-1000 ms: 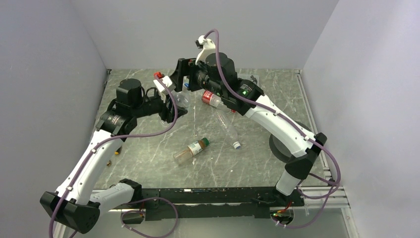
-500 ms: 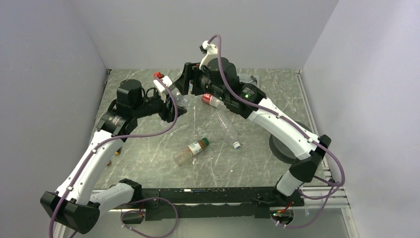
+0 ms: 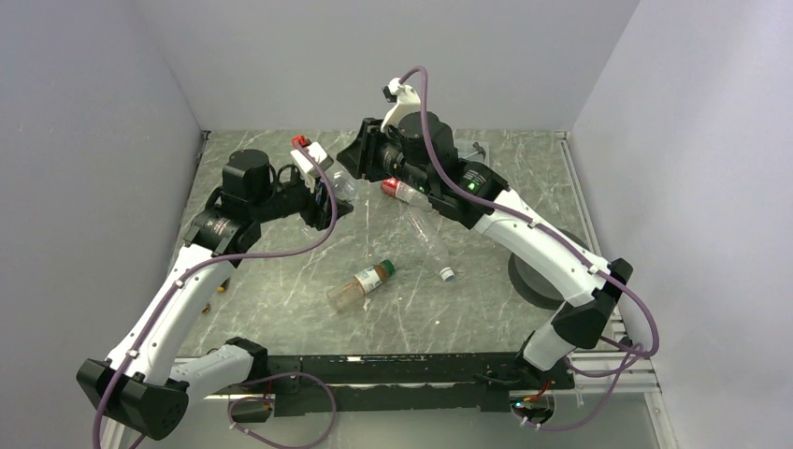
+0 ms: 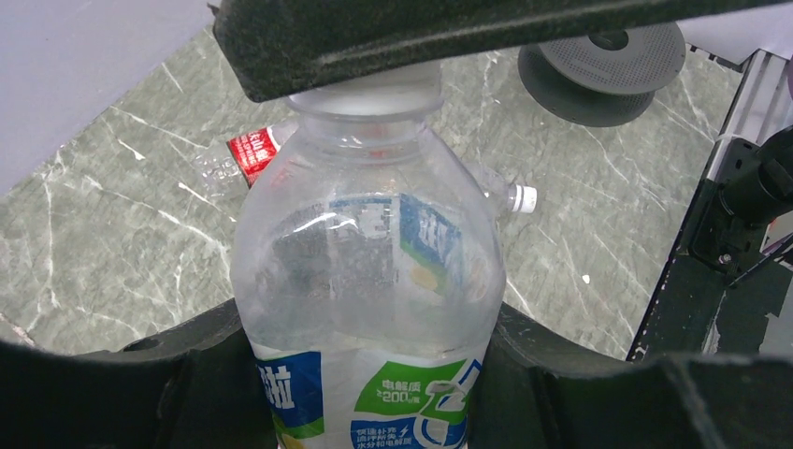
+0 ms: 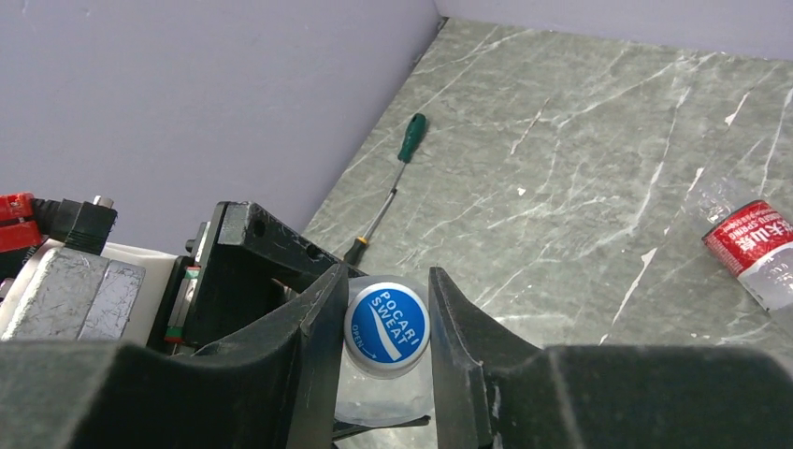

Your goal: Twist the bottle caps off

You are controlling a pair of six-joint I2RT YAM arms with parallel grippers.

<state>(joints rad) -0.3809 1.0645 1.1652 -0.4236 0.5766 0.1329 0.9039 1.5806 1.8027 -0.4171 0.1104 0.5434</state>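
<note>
My left gripper (image 4: 369, 351) is shut on the body of a clear bottle (image 4: 369, 281) with a blue-white label, held up off the table (image 3: 281, 281). Its blue-and-white cap (image 5: 386, 323) sits between the fingers of my right gripper (image 5: 387, 301), which press it from both sides. From above, the two grippers meet at this bottle (image 3: 344, 187) at the back centre. Lying on the table are a red-label bottle (image 3: 400, 188), a slim clear bottle (image 3: 428, 238) with a white cap (image 3: 448, 274), and an amber bottle (image 3: 360, 285) with a dark green cap (image 3: 387, 267).
A green-handled screwdriver (image 5: 388, 187) lies by the left wall. A grey round disc (image 3: 538, 281) sits on the table at the right, under my right arm. Grey walls close in the left, back and right sides.
My right gripper's fingers have closed on the held bottle's cap. The left arm and its bottle have stayed put.
</note>
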